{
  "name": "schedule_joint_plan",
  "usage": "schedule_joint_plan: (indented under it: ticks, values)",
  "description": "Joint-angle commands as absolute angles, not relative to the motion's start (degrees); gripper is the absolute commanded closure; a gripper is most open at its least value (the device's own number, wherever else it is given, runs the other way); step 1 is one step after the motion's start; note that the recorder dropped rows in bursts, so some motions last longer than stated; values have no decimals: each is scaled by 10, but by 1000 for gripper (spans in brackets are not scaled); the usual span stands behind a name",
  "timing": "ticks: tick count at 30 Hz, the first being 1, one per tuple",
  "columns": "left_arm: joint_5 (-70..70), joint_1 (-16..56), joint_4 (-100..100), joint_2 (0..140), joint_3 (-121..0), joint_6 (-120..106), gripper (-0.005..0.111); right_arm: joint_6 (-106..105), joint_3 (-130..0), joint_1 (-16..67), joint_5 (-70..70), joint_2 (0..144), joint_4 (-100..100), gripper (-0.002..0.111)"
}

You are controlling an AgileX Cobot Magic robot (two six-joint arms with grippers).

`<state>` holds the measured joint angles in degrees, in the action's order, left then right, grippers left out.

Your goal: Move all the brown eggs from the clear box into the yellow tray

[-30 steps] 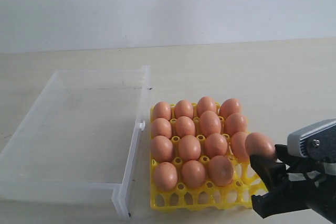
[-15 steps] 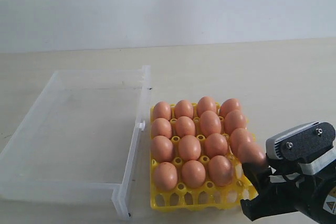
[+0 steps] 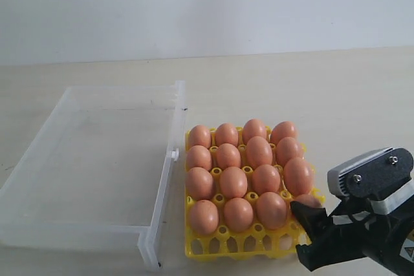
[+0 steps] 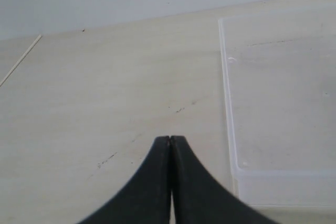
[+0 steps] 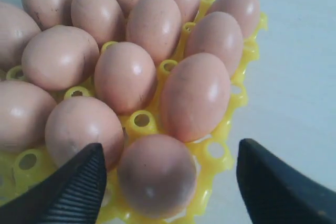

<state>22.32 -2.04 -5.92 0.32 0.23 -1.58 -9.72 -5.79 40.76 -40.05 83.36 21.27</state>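
- Eggs (image 3: 233,181) fill the yellow tray (image 3: 213,245). The exterior view gives sixteen, in four rows of four, and the one in the near right corner cup is half hidden behind the right pincer (image 3: 299,227).
- Only the right wrist view shows that corner egg (image 5: 156,174) whole. It sits in its cup with the pincer's two black fingers (image 5: 79,192) spread wide on either side. One finger is just beside it and the other well apart, so nothing is pinched.
- That same close view cuts off the farthest eggs at its edge, so the full count comes from the exterior view.
- One clear box (image 3: 97,159) lies just to the left of the tray in the exterior view, its long wall beside the tray's edge.
- Only the left wrist view shows the left pincer (image 4: 170,139), which is out of the exterior view. Its fingers are pressed together over the bare table (image 4: 94,103), and a corner of the box (image 4: 278,103) is near.
- Counted: sixteen eggs, one tray, one box, two pincers.
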Motion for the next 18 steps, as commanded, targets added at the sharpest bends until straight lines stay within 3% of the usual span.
schedule_joint_plan:
  ticks: [1, 4, 5, 10, 18]
  values:
    - [218, -17, -58, 0, 0, -13, 107, -167, -62, 405, -397, 747, 251, 66]
    - [218, -17, -58, 0, 0, -13, 107, -222, -62, 405, -361, 655, 286, 105]
    - [218, -17, -58, 0, 0, -13, 107, -236, -61, 405, -353, 620, 294, 107]
    - [218, -17, -58, 0, 0, -13, 107, -270, -31, 405, -354, 481, 299, 108]
    - [218, -17, -58, 0, 0, -13, 107, -237, -6, 405, -343, 385, 233, 108]
